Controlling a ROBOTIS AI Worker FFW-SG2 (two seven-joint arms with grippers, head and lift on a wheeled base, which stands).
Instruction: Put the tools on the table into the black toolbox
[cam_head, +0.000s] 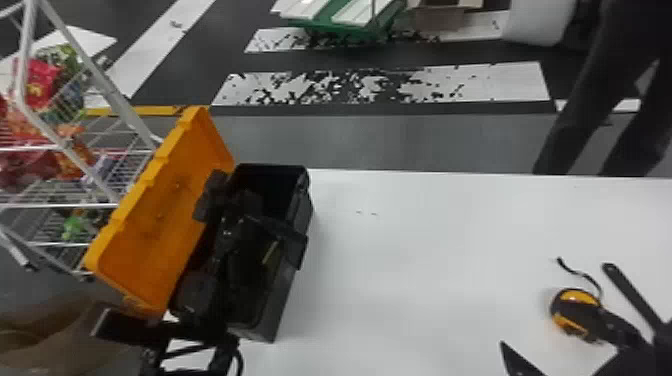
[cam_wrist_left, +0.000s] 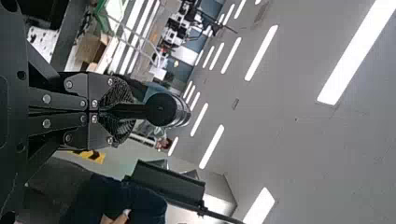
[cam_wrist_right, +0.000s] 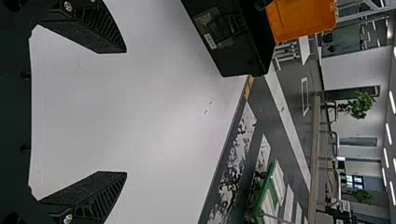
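From toolbox edge to tape measure, table stretches.

Left arm: comes in from bottom edge of head view
Left gripper: its fingers are closed
Right gripper: at lower right, fingers wide apart

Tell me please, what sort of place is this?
Probably an indoor robotics test or demonstration area: white floor stripes, a wire rack holding colourful packets, and long ceiling lights.
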